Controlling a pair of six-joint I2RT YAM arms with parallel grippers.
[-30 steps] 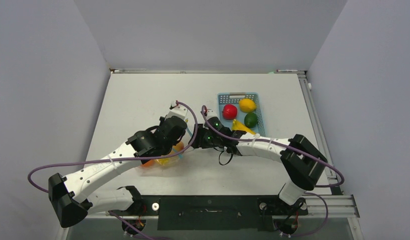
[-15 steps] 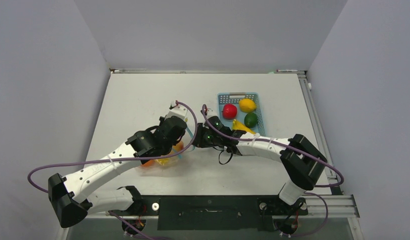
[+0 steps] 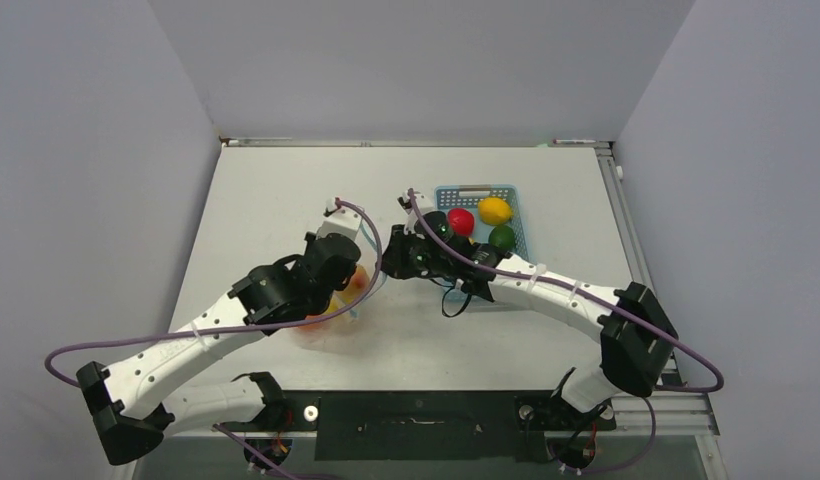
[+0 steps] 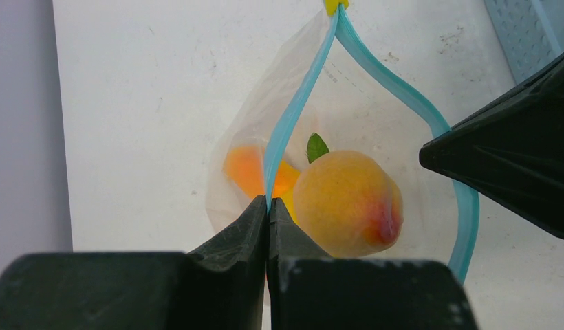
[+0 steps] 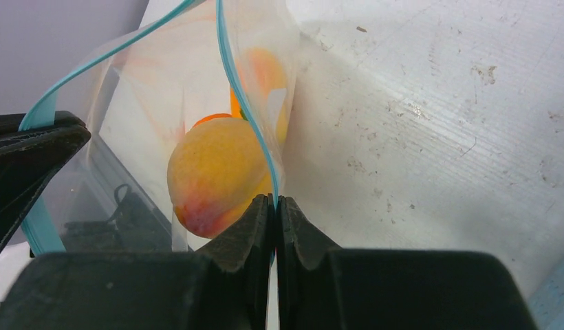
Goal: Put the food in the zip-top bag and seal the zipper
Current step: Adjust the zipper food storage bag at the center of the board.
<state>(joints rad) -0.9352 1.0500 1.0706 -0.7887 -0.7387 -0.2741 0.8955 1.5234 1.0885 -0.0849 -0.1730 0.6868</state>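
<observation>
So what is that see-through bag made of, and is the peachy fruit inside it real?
The bag looks like thin, soft plastic film: it is clear, slightly cloudy and crinkled. Its zipper strip seems to be a thicker, smooth light-blue plastic that holds a curve. The peachy fruit is probably a toy, likely plastic or foam: it has even matte skin, a painted-looking red blush and a stiff green leaf.

Lab test cell: white table point(image 3: 276, 190), plain grey partition walls point(image 3: 406, 70), aluminium mounting rail point(image 3: 676, 405).

Food point(image 4: 348, 203) in bag point(image 4: 232, 155), left of basket point(image 3: 474, 190)
</observation>
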